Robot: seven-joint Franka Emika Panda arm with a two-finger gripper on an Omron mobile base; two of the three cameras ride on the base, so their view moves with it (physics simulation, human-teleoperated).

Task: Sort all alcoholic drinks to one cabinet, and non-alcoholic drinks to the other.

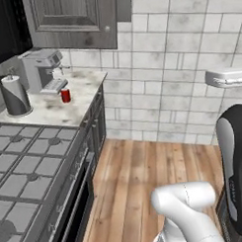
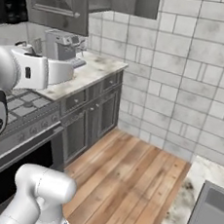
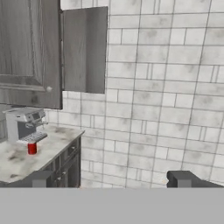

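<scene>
Since the red soda can (image 1: 66, 95) stands upright on the marble counter (image 1: 48, 113), just in front of the coffee machine (image 1: 42, 70) and below the open wall cabinet (image 1: 72, 21), the approach is best made from the open front side. The gripper (image 3: 109, 180), well apart from the can, is held with its fingers fully spread and empty. The can should be centred between them, with the machine's tray avoided, before any closing is done.
</scene>
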